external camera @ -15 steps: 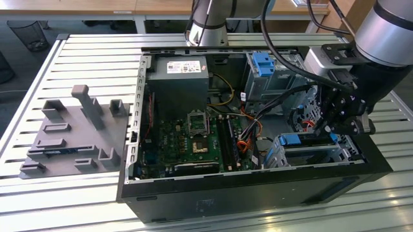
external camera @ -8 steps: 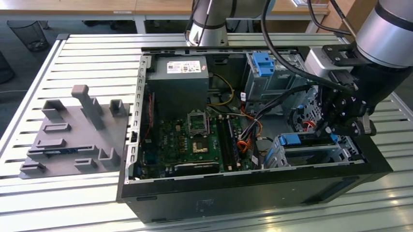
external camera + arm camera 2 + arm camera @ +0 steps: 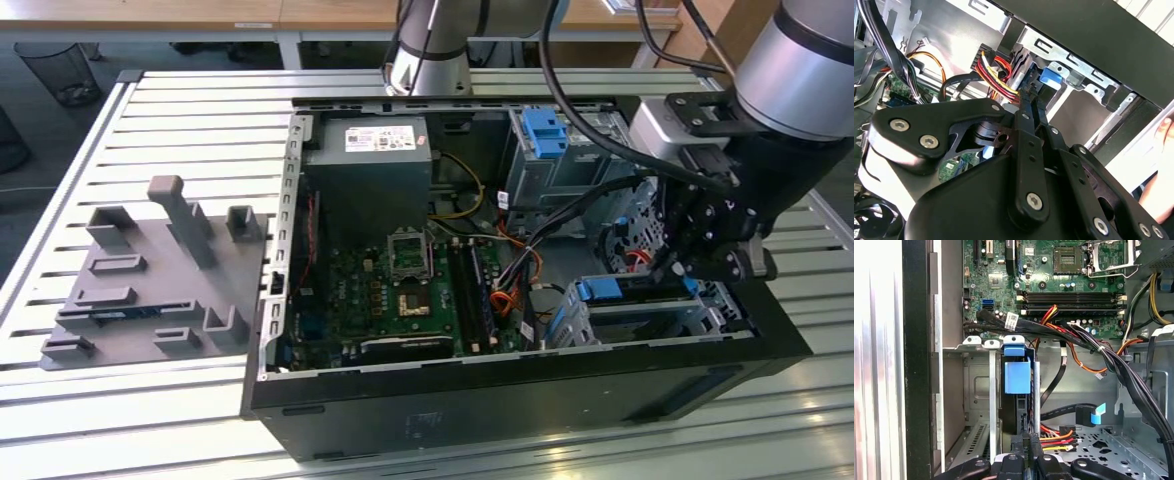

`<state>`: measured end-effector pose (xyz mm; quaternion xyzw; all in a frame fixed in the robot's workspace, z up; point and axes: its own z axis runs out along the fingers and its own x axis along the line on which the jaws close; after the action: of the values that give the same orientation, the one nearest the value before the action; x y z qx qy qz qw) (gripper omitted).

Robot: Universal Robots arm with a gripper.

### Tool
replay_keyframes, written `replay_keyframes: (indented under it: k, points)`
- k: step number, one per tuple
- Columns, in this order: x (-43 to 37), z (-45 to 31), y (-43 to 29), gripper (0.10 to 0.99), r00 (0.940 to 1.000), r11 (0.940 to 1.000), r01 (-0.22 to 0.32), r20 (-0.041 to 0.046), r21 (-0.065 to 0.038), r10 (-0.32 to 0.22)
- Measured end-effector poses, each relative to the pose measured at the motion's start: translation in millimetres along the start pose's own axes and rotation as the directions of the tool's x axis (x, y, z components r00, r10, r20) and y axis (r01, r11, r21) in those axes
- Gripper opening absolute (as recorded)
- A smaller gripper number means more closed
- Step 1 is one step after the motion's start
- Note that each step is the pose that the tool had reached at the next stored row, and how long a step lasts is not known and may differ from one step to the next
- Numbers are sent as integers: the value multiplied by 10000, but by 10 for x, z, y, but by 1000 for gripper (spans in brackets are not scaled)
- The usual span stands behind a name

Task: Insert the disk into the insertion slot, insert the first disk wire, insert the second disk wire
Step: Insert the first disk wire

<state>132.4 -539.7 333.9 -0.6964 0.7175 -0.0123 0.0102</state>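
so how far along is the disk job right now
Done: the disk sits in the insertion slot, with its blue carrier showing. In hand: the tool is right at the black plug with red and yellow wires, by the disk's end. I cannot tell whether it is seated. Left: the blue-tipped cable lies loose, apparently not plugged in.

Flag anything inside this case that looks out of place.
Nothing is spilled or broken. A black cable with a blue plug ends loose, plugged into nothing, beside the disk, and the processor socket sits bare, with no cooler on it.
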Motion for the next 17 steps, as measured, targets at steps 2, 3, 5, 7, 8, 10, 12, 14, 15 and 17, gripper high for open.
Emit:
replay_keyframes:
  k: [2,3,5,7,8,10,12,14,15,17]
  points:
    - [-8,0,0,169,10000,10000,-6,-1,0,6]
    - [-8,0,0,169,10000,10000,-13,0,-1,13]
    - [-8,1,0,169,10000,10000,-42,-3,0,42]
    - [-8,3,0,169,10000,10000,-71,-5,0,71]
    - [-8,4,0,169,10000,10000,-78,-6,0,78]
    - [-8,8,-1,169,10000,10000,-89,-4,0,89]
    - [-8,12,-2,169,10000,10000,-99,-6,-1,99]
    - [-8,15,-2,169,9999,9999,-104,-6,0,104]
    - [-8,19,-2,169,9999,9999,-105,-4,0,105]
    - [-8,23,-2,169,9999,9999,-107,-5,0,107]
